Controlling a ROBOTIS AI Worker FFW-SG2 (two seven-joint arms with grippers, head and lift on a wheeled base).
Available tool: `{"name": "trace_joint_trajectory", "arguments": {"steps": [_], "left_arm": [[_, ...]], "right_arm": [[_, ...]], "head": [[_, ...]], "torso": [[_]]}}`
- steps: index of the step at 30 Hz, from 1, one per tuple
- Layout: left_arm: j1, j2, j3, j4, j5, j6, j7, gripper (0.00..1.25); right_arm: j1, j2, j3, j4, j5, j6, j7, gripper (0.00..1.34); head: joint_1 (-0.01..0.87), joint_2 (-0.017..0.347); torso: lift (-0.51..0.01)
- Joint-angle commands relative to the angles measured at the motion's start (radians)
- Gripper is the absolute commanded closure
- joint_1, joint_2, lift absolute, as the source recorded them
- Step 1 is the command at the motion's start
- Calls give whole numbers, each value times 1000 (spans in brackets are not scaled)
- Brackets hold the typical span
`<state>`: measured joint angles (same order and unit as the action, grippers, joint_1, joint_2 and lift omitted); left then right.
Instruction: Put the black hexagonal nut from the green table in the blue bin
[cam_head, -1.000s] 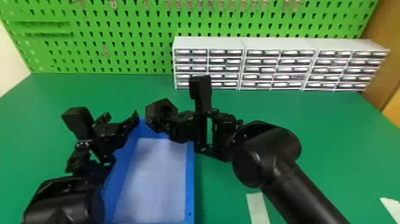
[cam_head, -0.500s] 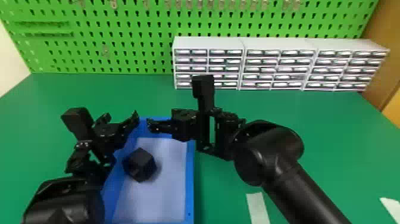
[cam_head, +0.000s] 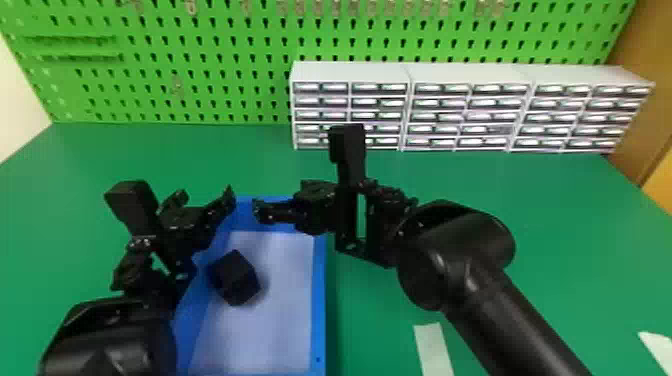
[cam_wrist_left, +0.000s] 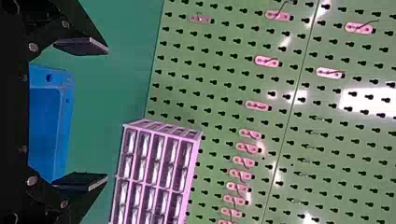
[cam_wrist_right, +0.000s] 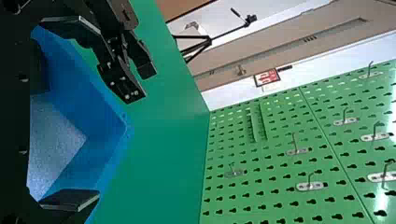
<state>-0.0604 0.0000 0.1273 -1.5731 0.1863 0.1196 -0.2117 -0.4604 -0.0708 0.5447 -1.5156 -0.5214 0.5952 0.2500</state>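
The black hexagonal nut (cam_head: 235, 279) lies inside the blue bin (cam_head: 320, 300), near its left wall. At the bin's far left corner is the left gripper (cam_head: 205, 196), fingers spread wide, holding nothing; the right gripper (cam_head: 261, 211), by the bin's far end, is also wide apart and empty. White drawers (cam_head: 350, 72) stand beyond the bin, to its right.

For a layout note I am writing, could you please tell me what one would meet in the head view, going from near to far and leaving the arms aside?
Pale strip, black hexagonal nut, far wall of the blue bin, white drawer units, green pegboard.
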Motion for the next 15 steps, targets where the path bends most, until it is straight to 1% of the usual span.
{"name": "trace_joint_trajectory", "arguments": {"steps": [1,9,15], "left_arm": [[1,-3,0,-1,1,0,0,302],[-3,-3,-9,-1,1,0,0,303],[-7,-2,-17,-13,-2,0,0,305]], "right_arm": [[3,0,-12,-2,6,0,0,93],[11,2,-54,-8,37,0,3,93],[22,3,-103,-17,77,9,5,94]], "head": [[686,51],[686,51],[686,51]], "torso": [[-97],[-97],[-97]]}}
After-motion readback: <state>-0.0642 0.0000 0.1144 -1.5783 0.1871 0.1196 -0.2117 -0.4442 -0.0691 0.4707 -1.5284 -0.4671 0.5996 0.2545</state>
